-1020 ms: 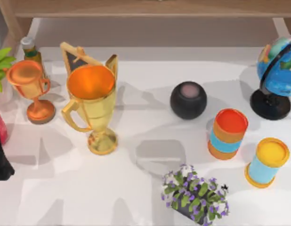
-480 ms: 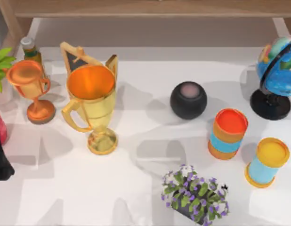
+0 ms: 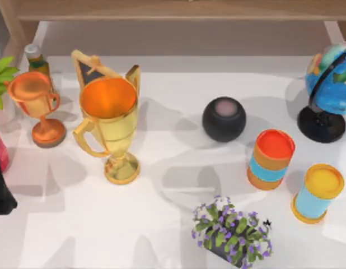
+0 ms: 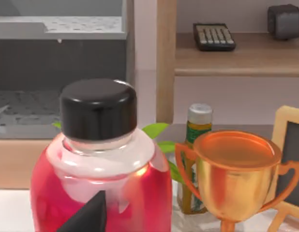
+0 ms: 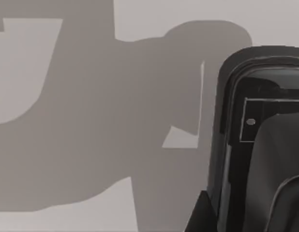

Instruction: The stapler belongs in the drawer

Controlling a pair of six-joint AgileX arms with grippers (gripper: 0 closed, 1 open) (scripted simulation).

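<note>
A glossy black body with a raised rim, which I take for the stapler (image 5: 251, 130), lies on the pale tabletop close under the right wrist camera. A dark part of my right gripper (image 5: 200, 217) shows just beside it. The grey drawer unit (image 4: 57, 48) stands behind the table in the left wrist view. My left arm (image 3: 0, 190) sits at the table's left edge, and a dark part of my left gripper (image 4: 86, 215) is right in front of a red bottle with a black cap (image 4: 98, 159).
On the table stand a gold trophy (image 3: 108, 126), a copper trophy (image 3: 36, 106), a green bottle (image 3: 36, 61), a black speaker (image 3: 224, 119), two cans (image 3: 271, 159) (image 3: 318, 193), a globe (image 3: 330, 89) and a flower pot (image 3: 232, 232). A shelf holds a calculator (image 4: 213, 36).
No object on the table has moved. The arm shadows at the table's centre and right have shifted slightly.
</note>
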